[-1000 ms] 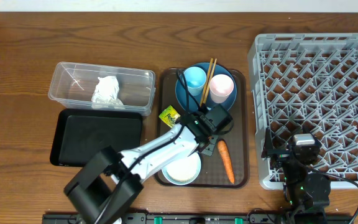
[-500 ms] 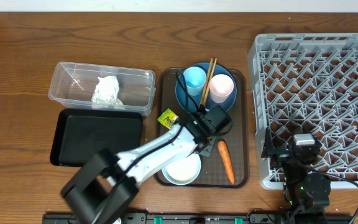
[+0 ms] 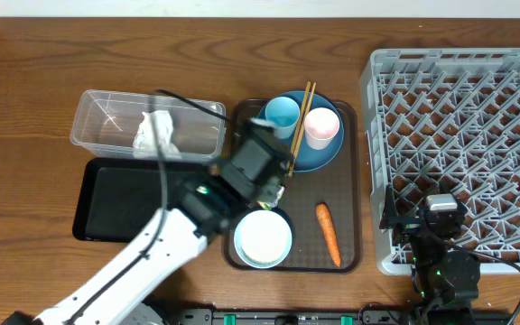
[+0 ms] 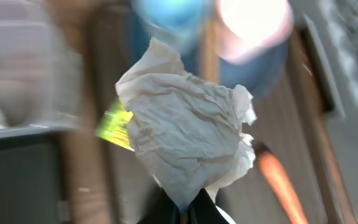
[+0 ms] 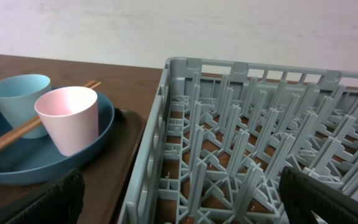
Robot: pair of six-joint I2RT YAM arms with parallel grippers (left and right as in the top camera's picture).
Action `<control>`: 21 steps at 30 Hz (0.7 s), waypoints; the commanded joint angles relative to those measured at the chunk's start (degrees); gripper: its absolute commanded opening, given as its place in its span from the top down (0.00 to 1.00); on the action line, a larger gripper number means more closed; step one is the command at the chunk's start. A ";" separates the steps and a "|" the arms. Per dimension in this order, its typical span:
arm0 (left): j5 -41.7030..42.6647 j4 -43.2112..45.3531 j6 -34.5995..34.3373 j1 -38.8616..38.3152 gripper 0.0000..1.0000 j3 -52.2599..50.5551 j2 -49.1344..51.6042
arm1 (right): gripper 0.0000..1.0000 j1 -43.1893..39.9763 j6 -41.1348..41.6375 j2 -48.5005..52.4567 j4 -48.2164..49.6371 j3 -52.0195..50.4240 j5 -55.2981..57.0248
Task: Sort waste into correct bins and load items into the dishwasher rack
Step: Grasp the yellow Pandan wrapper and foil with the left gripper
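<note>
My left gripper (image 4: 188,214) is shut on a crumpled white napkin (image 4: 188,124), which hangs above the brown tray (image 3: 348,253). The view is motion-blurred. Behind the napkin show the yellow-green packet (image 4: 115,124) and the orange carrot (image 4: 278,177). From overhead, the left arm (image 3: 255,167) covers the packet. The bowl (image 3: 263,239) and carrot (image 3: 328,232) lie on the tray. The blue cup (image 3: 282,115), pink cup (image 3: 321,127) and chopsticks (image 3: 303,108) rest on the dark-blue plate (image 3: 323,153). My right gripper (image 5: 185,205) stands open over the near left edge of the grey rack (image 3: 463,135).
A clear tub (image 3: 106,126) at the left holds another white napkin (image 3: 156,134). The black tray (image 3: 138,199) lies just in front of it. The right arm (image 3: 441,226) sits over the rack's near left corner.
The left gripper has shut on the napkin and swung up and left from beside the carrot, uncovering the bowl. The right arm has not moved.
</note>
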 commanded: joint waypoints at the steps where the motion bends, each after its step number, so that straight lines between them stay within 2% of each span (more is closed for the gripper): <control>1: -6.08 -0.02 0.33 7.04 0.94 1.22 0.02 | 0.01 0.44 -0.26 -0.09 -0.20 -0.07 0.00; 9: -5.99 5.53 0.31 23.32 0.94 1.20 6.34 | 0.01 0.44 -0.26 -0.09 -0.20 -0.07 0.00; 17: -0.46 9.57 0.33 29.09 0.92 1.20 15.96 | 0.01 0.44 -0.26 -0.09 -0.20 -0.07 0.00; 18: -0.46 9.75 0.33 29.14 0.87 1.20 16.41 | 0.01 0.44 -0.26 -0.09 -0.20 -0.07 0.00; 19: -0.46 9.94 0.35 29.14 0.75 1.20 16.59 | 0.01 0.44 -0.26 -0.09 -0.20 -0.07 0.00; 20: -0.46 10.14 0.35 29.11 0.55 1.22 16.57 | 0.01 0.44 -0.26 -0.09 -0.20 -0.07 0.00; 21: -0.44 10.47 0.35 29.11 0.51 1.22 16.31 | 0.01 0.44 -0.26 -0.09 -0.20 -0.07 0.00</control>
